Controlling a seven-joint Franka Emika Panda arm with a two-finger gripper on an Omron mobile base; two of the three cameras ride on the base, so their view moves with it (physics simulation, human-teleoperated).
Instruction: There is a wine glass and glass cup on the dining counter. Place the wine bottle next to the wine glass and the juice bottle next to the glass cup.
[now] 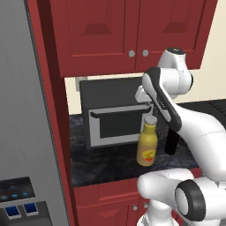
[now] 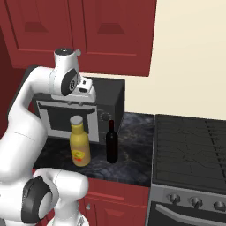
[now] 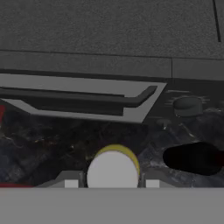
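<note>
Yellow juice bottle (image 1: 147,148) stands upright on the dark marbled counter (image 2: 132,167) before the toaster oven (image 1: 112,111). Gripper (image 3: 112,183) is open above its grey cap. Wine bottle (image 2: 112,142) stands just beside, apart.

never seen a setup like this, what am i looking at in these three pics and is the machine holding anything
It is a rendered kitchen with a white robot arm on a base that drives. Two pictures come from cameras on that base, behind the arm to its left and right. The third comes from a camera on the hand, looking straight down along the gripper.

On the dark marbled counter stand a yellow juice bottle with a grey cap and a slim dark wine bottle, in front of a toaster oven.

In the hand view the two fingertips sit either side of the juice bottle's cap. The gripper is open above it, holding nothing; the bottle stands on the counter.
</note>
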